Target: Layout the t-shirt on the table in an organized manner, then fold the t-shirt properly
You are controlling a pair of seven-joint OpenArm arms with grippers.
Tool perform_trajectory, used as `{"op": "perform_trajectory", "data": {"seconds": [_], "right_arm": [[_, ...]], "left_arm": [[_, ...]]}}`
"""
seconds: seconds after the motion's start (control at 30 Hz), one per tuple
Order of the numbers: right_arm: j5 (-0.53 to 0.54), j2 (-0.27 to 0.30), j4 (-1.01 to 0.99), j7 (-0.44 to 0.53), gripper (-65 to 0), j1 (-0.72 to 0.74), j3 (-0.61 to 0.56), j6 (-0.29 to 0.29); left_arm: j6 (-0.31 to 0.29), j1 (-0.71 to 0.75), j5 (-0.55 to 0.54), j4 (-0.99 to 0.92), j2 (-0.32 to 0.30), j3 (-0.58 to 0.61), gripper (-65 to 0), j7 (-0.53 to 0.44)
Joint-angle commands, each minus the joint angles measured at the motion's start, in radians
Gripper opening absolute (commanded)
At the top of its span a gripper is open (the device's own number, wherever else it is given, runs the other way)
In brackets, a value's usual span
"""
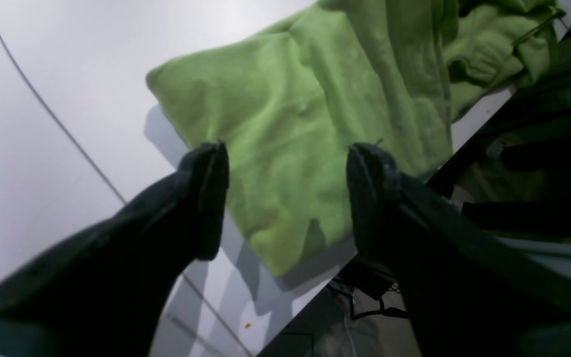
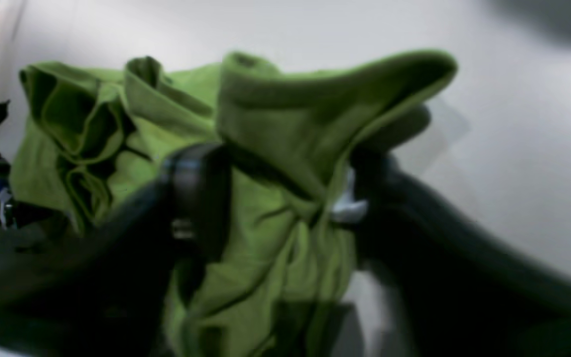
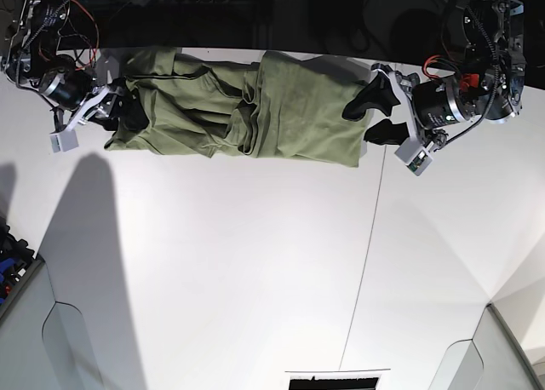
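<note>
The olive green t-shirt [image 3: 255,109] lies bunched in a long strip along the far edge of the white table [image 3: 255,262]. My left gripper [image 3: 368,117] is open at the shirt's right end. In the left wrist view the left gripper [image 1: 288,168] hangs open over a flat part of the shirt [image 1: 290,114], near the table's edge. My right gripper [image 3: 117,109] is at the shirt's left end. In the blurred right wrist view the right gripper [image 2: 288,198] stands wide open with raised folds of shirt [image 2: 275,129] and a small white tag [image 2: 347,206] between the fingers.
A thin dark seam [image 3: 368,262] runs across the table. The table's far edge [image 3: 281,51] lies just behind the shirt, with dark gear and wires beyond it. Grey panels stand at the near left corner [image 3: 34,322] and the near right corner [image 3: 502,347].
</note>
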Motion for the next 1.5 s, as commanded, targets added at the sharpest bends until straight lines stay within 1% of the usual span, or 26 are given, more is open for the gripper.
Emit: {"op": "perform_trajectory", "data": {"seconds": [0.0,0.07,0.13,0.27,0.4,0.53,0.6,0.7,0.77,0.9,1.07,1.3,1.47], "right_arm": [[-0.014,0.009,0.006,-0.007,-41.3,-0.001,-0.001,-0.003],[-0.015,0.011,0.006,0.016,-64.7,0.001,-0.001,-0.005],[-0.047,0.016,0.006,0.016,-65.0,0.008,0.000,-0.005],[-0.113,0.043,0.006,0.068,-65.0,0.022,0.002,-0.005],[-0.116,0.085,0.006,0.086,-65.0,0.041,0.017,-0.006],[-0.111,0.113,0.006,0.086,-65.0,0.077,0.047,-0.013],[-0.108,0.114,0.006,0.085,-65.0,0.102,0.063,-0.013],[-0.081,0.113,0.006,0.072,-65.0,0.130,0.067,-0.013],[-0.061,0.102,0.006,0.059,-65.0,0.145,0.065,-0.013],[-0.020,0.067,0.015,0.029,-65.0,0.151,0.065,-0.012],[-0.002,0.004,0.066,0.021,-65.0,0.151,0.065,-0.012],[0.024,-0.076,0.182,-0.008,-65.0,0.151,0.049,-0.012],[0.024,-0.142,0.251,-0.015,-65.0,0.151,-0.050,-0.012]], "left_arm": [[-0.009,-0.009,-0.017,0.016,-0.011,-0.008,-25.2,-0.022],[-0.009,-0.012,-0.018,0.016,-0.011,-0.013,-25.2,-0.024],[-0.009,-0.014,-0.022,0.016,-0.011,-0.031,-25.3,-0.029],[-0.009,-0.013,-0.033,0.016,-0.014,-0.078,-25.3,-0.029],[-0.009,0.002,-0.030,0.003,-0.025,-0.079,-25.2,-0.030],[-0.009,0.006,-0.031,-0.085,-0.023,-0.055,-25.3,-0.051],[-0.009,0.006,-0.030,-0.131,-0.011,-0.033,-25.3,-0.069],[-0.009,0.003,-0.026,-0.159,0.022,0.000,-25.3,-0.079],[-0.009,0.000,0.008,-0.161,0.050,0.025,-25.3,-0.093],[-0.009,-0.002,0.111,-0.175,0.093,0.092,-25.3,-0.134],[-0.009,-0.040,0.175,-0.218,0.122,0.176,-25.3,-0.137],[-0.009,-0.050,0.177,-0.230,0.128,0.185,-25.3,-0.137],[-0.009,-0.049,0.177,-0.230,0.127,0.185,-25.3,-0.136]]}}
